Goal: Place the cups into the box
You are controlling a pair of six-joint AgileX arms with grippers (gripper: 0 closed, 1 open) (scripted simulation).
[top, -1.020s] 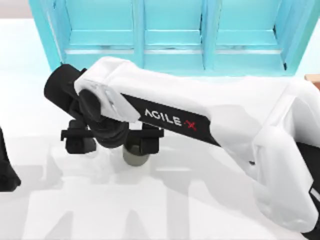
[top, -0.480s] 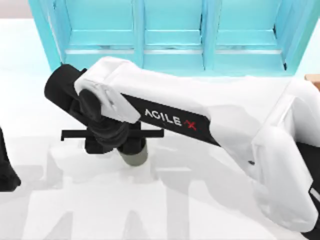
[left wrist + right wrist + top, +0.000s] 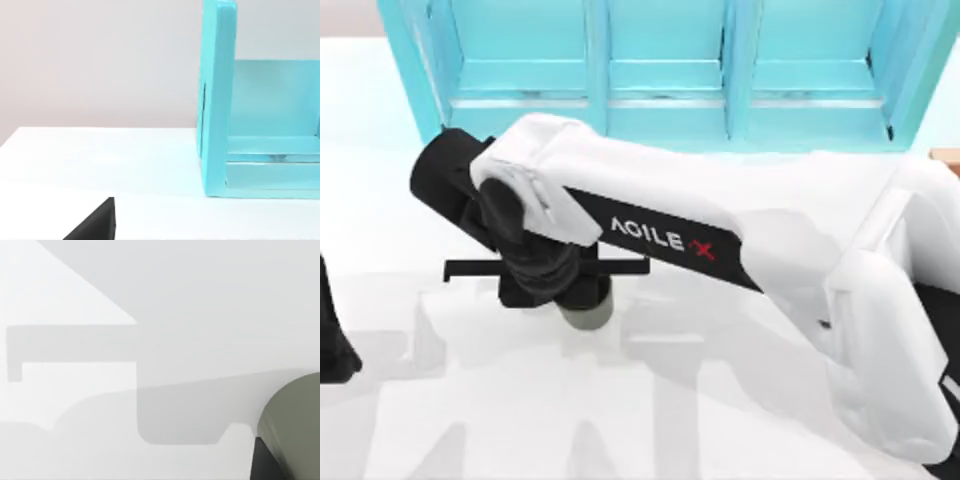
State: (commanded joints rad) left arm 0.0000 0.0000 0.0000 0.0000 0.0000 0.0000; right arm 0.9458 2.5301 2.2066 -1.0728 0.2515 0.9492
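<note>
Right arm reaches from the table's right side across to left of centre, wrist pointing down, gripper (image 3: pixel 558 292) over the olive cup (image 3: pixel 586 316). Jaws are closed in tight from the wide slide bar, fingers (image 3: pixel 590 292) pressed against the cup's side, so they have hold of it. Cup is upright, only its lower edge peeking out below the wrist in the top view; whether it touches the table (image 3: pixel 720 420) or is just above it, can't tell. Right wrist view: olive cup (image 3: pixel 295 425) at the corner with a dark finger (image 3: pixel 267 465) against it, white table (image 3: pixel 175 290) and gripper shadow beyond. Cyan shelf (image 3: pixel 660 70) stands along the table's far edge, well behind the cup. Box (image 3: pixel 947 156) is a tan sliver at the right edge, far from the cup. Left arm (image 3: pixel 332 340) parked at the left edge; its wrist view shows the shelf's end panel (image 3: pixel 217 100) on the table (image 3: pixel 100 155); can't tell its jaw state.
</note>
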